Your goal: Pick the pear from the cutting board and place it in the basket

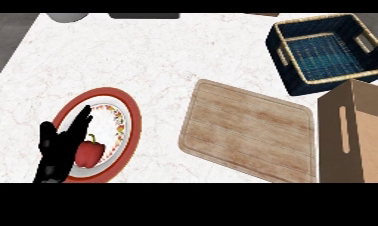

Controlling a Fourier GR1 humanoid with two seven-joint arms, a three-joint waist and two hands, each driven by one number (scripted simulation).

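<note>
Left robot hand (57,152) low left, fingers straight, open, gripping nothing, over a red-rimmed plate (135,120) carrying a red pepper (90,154). Cutting board (247,130) mid-desk (148,55). Blue basket (325,86) top right, wooden box (354,135) just below. Pear: can't tell where.

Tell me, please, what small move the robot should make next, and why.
Probably bring the right hand into view above the cutting board: no pear shows on it or in the basket, and the left hand rests open over the plate with a red pepper.
</note>
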